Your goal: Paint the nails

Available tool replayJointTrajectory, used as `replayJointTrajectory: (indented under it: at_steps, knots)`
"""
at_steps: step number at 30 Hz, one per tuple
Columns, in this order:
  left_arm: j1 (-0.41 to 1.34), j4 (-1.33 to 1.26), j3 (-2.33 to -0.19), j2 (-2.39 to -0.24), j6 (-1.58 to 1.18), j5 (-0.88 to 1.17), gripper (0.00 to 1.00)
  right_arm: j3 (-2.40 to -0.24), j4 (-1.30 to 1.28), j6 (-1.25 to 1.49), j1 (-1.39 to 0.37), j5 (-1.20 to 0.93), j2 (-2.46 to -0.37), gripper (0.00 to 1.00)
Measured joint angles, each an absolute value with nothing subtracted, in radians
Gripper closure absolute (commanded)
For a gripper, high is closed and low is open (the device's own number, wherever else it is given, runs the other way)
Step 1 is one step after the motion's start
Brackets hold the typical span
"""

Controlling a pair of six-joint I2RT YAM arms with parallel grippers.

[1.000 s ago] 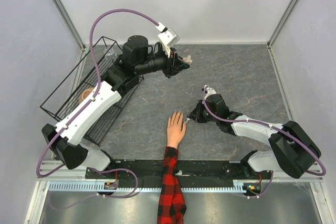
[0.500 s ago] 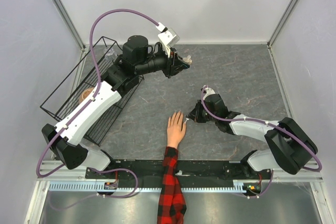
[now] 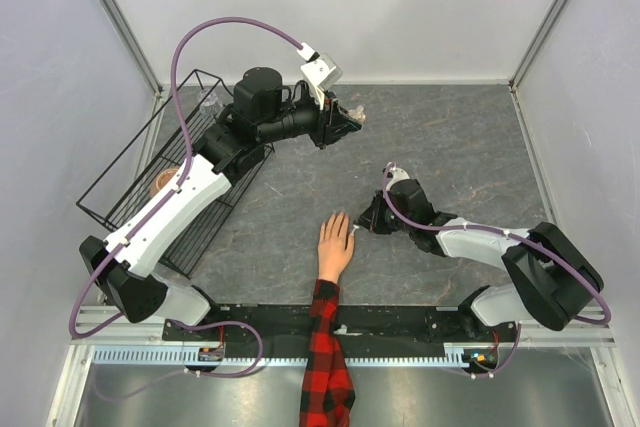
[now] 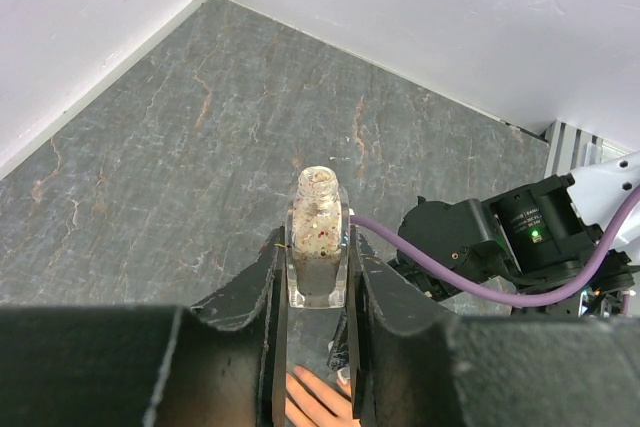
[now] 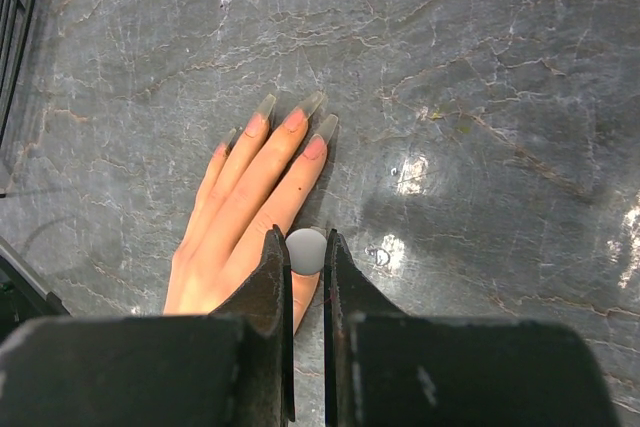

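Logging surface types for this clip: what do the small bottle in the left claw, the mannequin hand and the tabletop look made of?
Small clear bottle: glossy glass or clear plastic, speckled contents showing through. Peach mannequin hand: matte, likely silicone or vinyl, its long nails translucent. Grey tabletop: veined stone or a stone-print sheet, faintly glossy, with light glints.
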State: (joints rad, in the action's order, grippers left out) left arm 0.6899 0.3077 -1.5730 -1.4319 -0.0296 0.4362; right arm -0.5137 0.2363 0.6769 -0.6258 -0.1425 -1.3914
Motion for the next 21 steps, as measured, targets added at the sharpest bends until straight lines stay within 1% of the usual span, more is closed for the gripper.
replayJointTrajectory:
  at_steps: [21]
  knots:
    - [0.69, 0.309, -1.573, -1.432, -0.03, 0.436, 0.98, -0.529, 0.25, 0.684, -0.625, -0.152, -1.421, 1.0]
